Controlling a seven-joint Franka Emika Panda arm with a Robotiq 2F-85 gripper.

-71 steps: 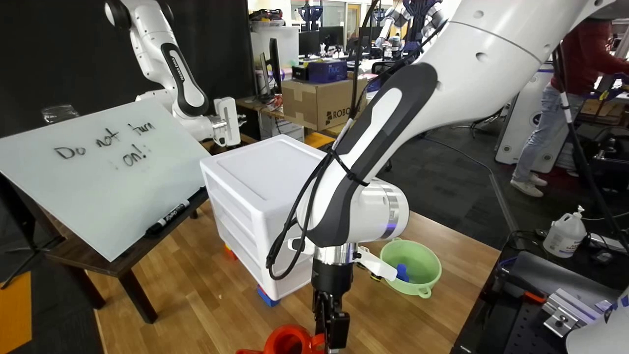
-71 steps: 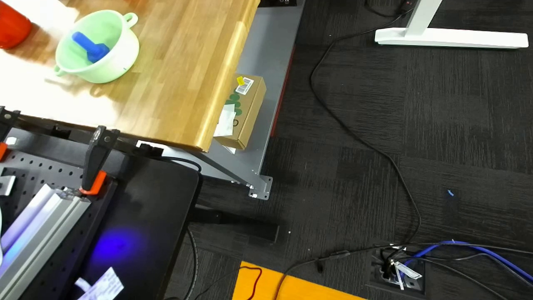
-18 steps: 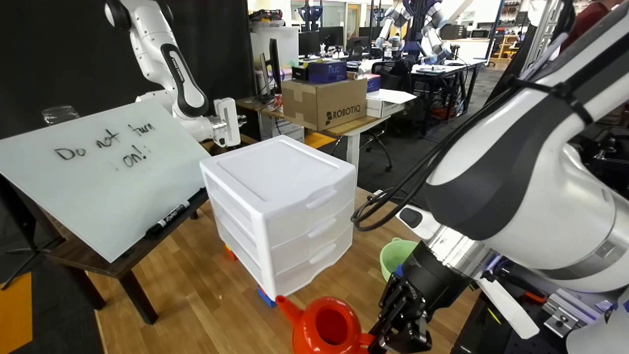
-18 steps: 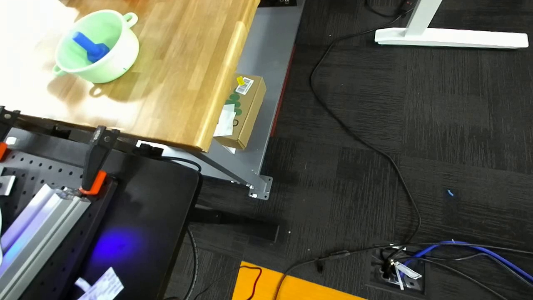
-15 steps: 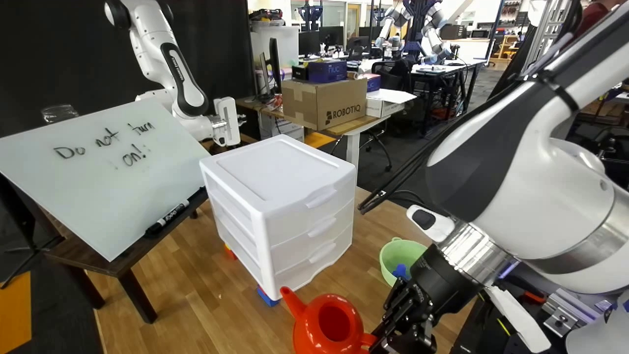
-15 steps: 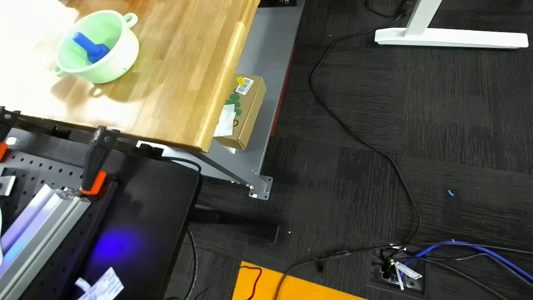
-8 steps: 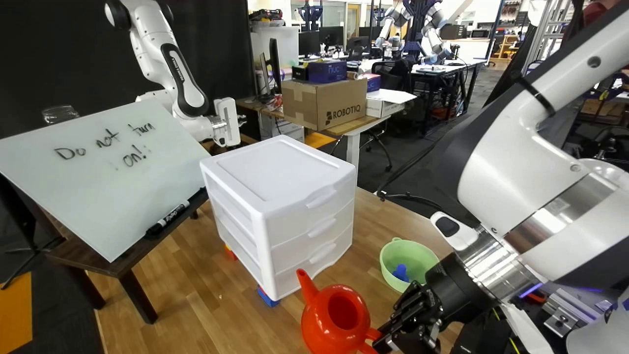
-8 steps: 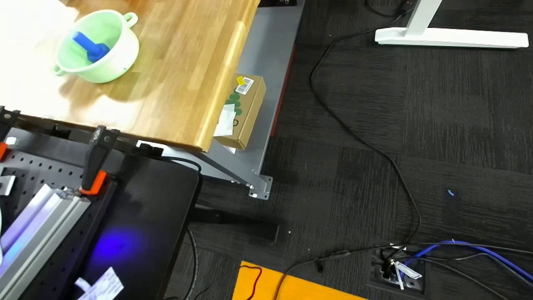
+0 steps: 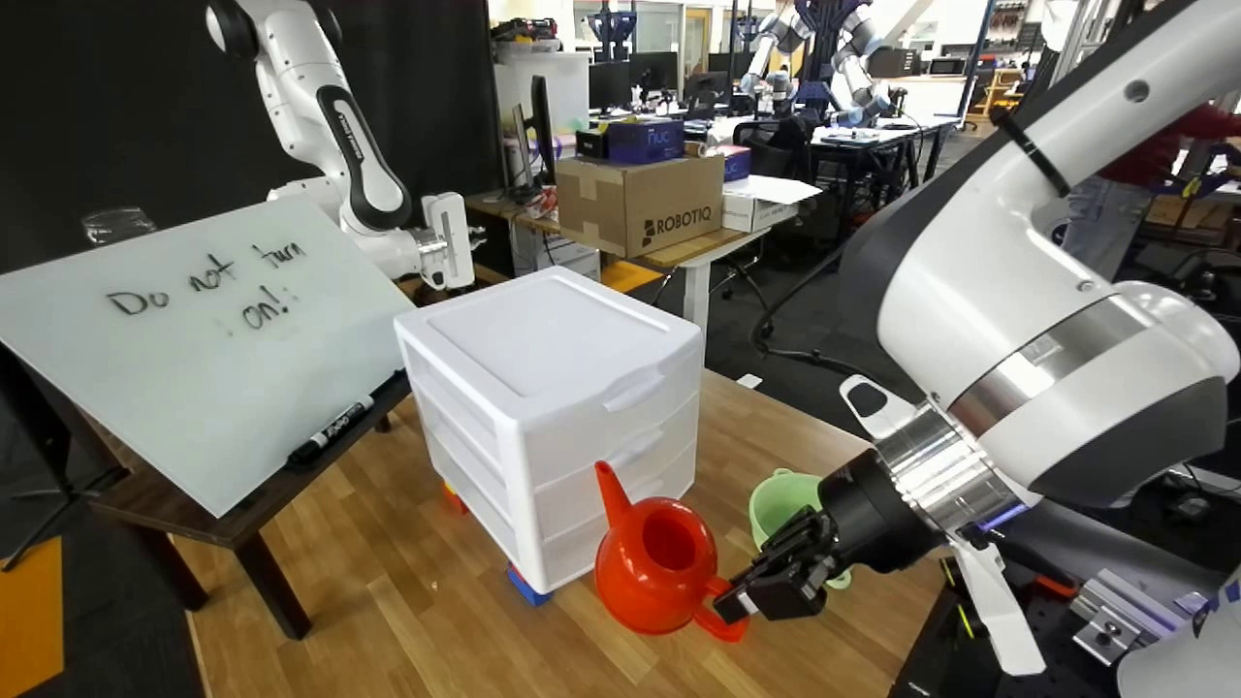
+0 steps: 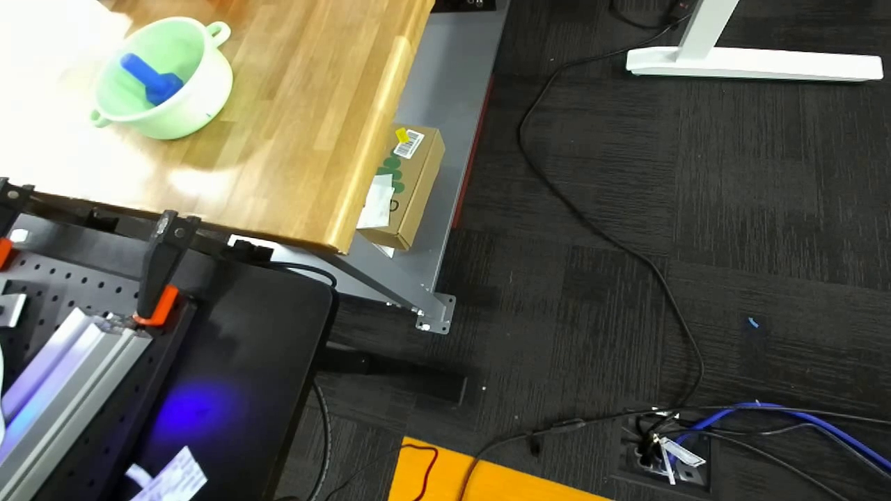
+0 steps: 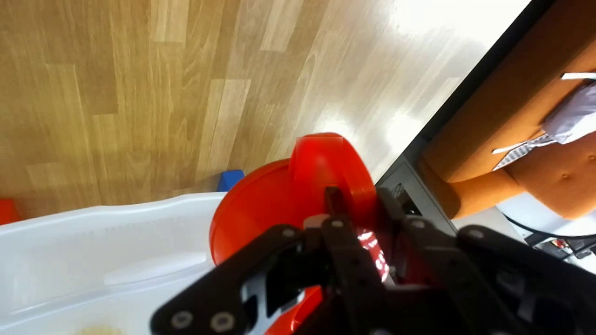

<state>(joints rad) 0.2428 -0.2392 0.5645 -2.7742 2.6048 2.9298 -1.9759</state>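
Moved: your red teapot [image 9: 632,574] sits higher in an exterior view | Claw [image 9: 734,603]: clamped on its handle [image 9: 725,628] | Place: inward from the robot-side edge of the bench [image 9: 417,620], near white drawer unit [image 9: 553,334] | Care: swing slowly, spout [image 9: 611,492] clear

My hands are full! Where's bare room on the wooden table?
Bare wood shows between the dark stand and white drawers, and between the green bowl and table's edge. It's crowded where the tool holds the red teapot near the white drawers.

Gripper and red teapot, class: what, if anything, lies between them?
Nothing: an exterior view shows the gripper closed directly on the handle of the red teapot.
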